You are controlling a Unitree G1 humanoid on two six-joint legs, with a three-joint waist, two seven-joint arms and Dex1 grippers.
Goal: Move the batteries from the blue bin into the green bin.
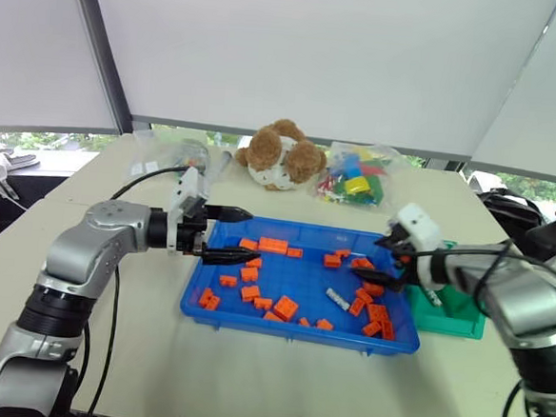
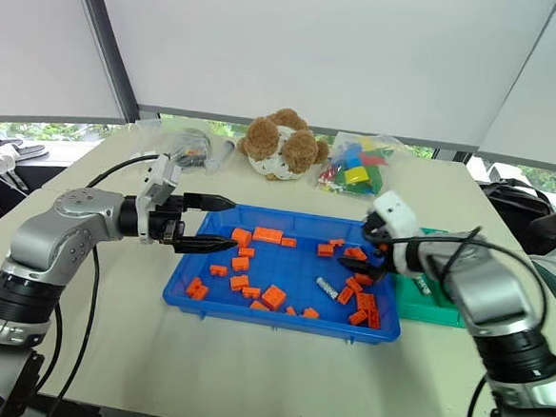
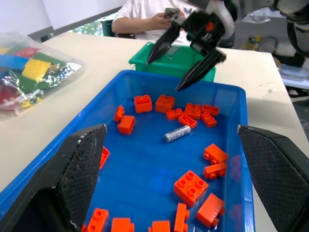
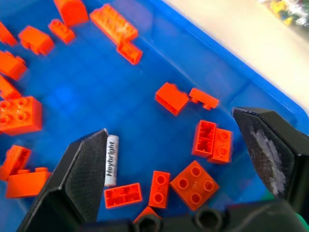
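**One battery lying flat in the blue tray**

The pale counter (image 1: 275, 380) is carrying the large shallow bright-blue plastic bin (image 1: 251, 323), with the small green plastic bin (image 1: 456, 321) touching its right end. Both black two-fingered end effectors, left (image 1: 227, 234) and right (image 1: 381, 259), are hovering wide apart and empty over opposite ends. Among orange toy bricks (image 1: 285, 306), a slim grey-silver cylindrical battery (image 1: 337, 299) is lying right of centre, long axis diagonal across the tray.

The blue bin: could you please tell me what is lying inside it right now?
Inside the shallow blue plastic bin lie scattered orange toy bricks and one small silver cylindrical battery. The right gripper covers part of its far end.
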